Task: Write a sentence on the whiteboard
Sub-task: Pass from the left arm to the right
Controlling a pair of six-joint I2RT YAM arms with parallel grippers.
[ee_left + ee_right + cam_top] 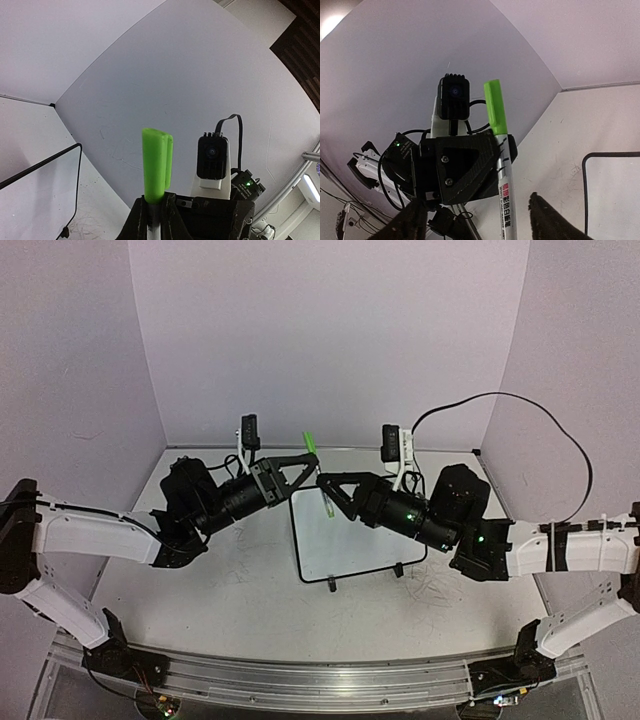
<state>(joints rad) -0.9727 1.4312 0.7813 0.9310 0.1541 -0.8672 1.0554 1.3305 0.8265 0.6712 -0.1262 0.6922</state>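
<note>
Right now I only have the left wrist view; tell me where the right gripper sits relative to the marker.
Observer: The right gripper is open, one finger either side of the marker barrel, beyond the left gripper.
Operator: Confirm contact.
Observer: None visible; in the right wrist view both fingers stand clear of the barrel.
Operator: Report what's beneath it.
Observer: From above, its lower end lies over the whiteboard, at its far-left corner; touching or not, I cannot tell.

Three plain pale-lilac panels enclose the station: back wall (330, 340), left wall (60, 360) and right wall (585, 330), all evenly lit. The white tabletop (250, 605) bears faint scribble marks. An aluminium rail (320, 680) runs along its near edge.
</note>
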